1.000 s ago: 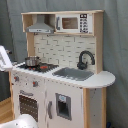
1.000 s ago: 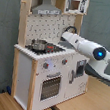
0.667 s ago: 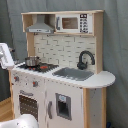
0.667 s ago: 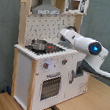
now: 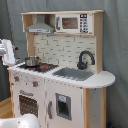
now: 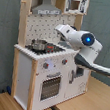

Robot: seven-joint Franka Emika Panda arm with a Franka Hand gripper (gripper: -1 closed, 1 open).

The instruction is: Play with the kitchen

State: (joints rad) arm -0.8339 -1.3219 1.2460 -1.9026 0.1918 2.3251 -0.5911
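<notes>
One pot: a small steel pot [image 6: 38,44] sits on the kitchen [image 5: 60,87] hob corner.
My gripper: in view near the hob; it is open and empty.

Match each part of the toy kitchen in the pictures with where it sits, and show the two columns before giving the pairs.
Column one:
1. pot
2. faucet
3. microwave
4. oven door

Column two:
A. behind the sink, at the backsplash
B. top shelf, beside the grey hood
C. on the hob
D. lower front, below the knobs

Pairs: 1-C, 2-A, 3-B, 4-D
</notes>
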